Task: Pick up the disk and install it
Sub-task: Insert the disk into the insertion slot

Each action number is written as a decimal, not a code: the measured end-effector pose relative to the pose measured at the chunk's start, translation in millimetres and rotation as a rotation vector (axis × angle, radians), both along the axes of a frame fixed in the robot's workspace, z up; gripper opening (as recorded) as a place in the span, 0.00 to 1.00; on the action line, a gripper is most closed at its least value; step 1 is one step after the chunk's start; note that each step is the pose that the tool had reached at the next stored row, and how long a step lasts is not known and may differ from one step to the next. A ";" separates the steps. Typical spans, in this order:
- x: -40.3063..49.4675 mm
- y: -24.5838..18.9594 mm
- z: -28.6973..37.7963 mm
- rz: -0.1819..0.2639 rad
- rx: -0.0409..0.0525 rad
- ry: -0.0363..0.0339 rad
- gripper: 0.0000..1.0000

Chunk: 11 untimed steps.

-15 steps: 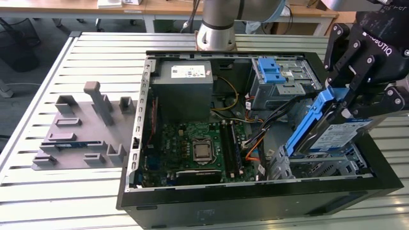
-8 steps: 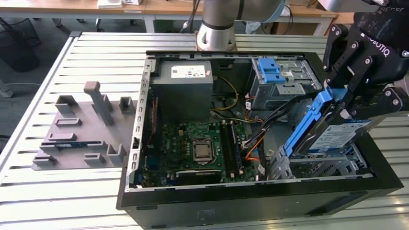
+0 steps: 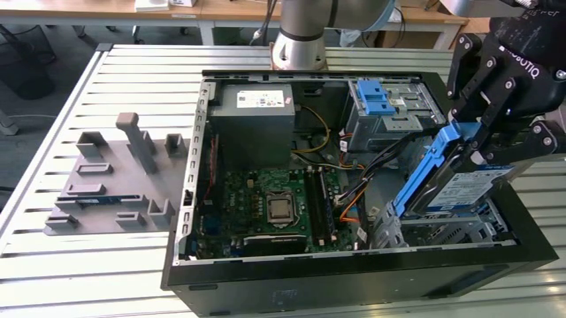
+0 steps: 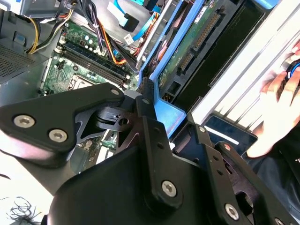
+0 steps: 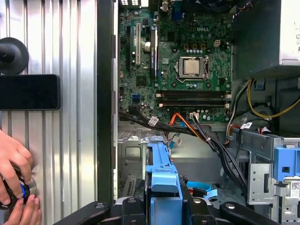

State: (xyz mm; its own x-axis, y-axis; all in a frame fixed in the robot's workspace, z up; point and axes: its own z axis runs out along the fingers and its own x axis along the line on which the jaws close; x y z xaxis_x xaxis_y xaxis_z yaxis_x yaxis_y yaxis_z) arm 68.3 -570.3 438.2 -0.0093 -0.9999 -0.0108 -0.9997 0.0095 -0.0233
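Here, on the exterior view's left, a grey plastic rack (image 3: 111,179) sits on the slatted metal surface (image 3: 53,278). In the middle lies the open computer case (image 3: 354,281), with its green motherboard (image 3: 274,199) showing. On the exterior view's right, the gripper (image 3: 473,149) is squeezed tight on the disk (image 3: 462,189), which hangs tilted just above the case's metal drive bay (image 3: 442,232). The disk looks hard, stiff and a bit heavy, and a bump could hurt it. Its blue bracket (image 3: 421,175) seems the safest place to hold.
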 end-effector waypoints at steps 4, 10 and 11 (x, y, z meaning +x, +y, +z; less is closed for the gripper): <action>0.1 0.0 -0.2 -0.004 0.0000 0.0001 0.36; 0.2 0.0 -0.8 -0.012 0.0001 0.0002 0.36; 0.2 0.0 -1.0 -0.012 0.0001 0.0002 0.36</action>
State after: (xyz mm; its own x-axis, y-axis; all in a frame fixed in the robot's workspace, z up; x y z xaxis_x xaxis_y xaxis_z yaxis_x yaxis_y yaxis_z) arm 68.5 -570.3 437.2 -0.0211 -0.9997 -0.0109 -0.9995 0.0213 -0.0232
